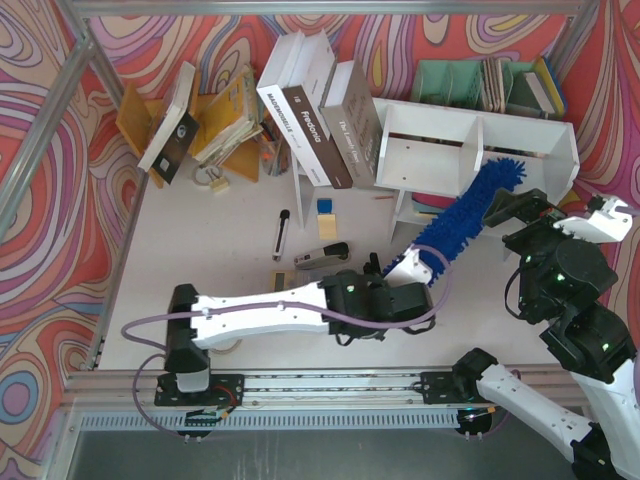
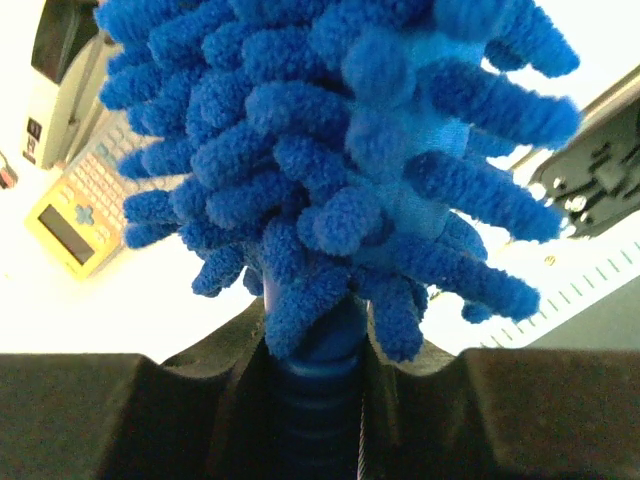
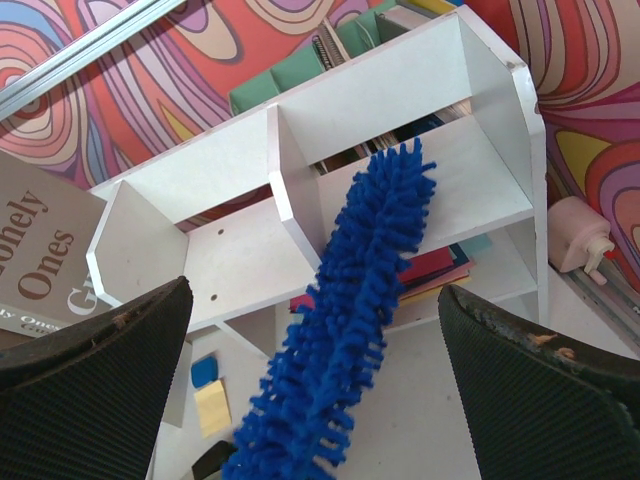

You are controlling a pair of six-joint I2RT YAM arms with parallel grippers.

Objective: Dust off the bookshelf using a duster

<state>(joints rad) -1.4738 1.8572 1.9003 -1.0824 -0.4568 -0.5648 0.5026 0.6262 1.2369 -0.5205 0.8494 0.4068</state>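
The duster (image 1: pixel 470 212) is gripped by its handle in the left hand (image 2: pixel 315 370), which is closed tight on it. The fluffy head is slanted toward the far right, and its tip is laid into the right compartment of the bookshelf (image 1: pixel 440 135), at the far right of the worktop (image 1: pixel 230 240). The right hand (image 1: pixel 560 212) is spread wide and empty, just right of the duster.
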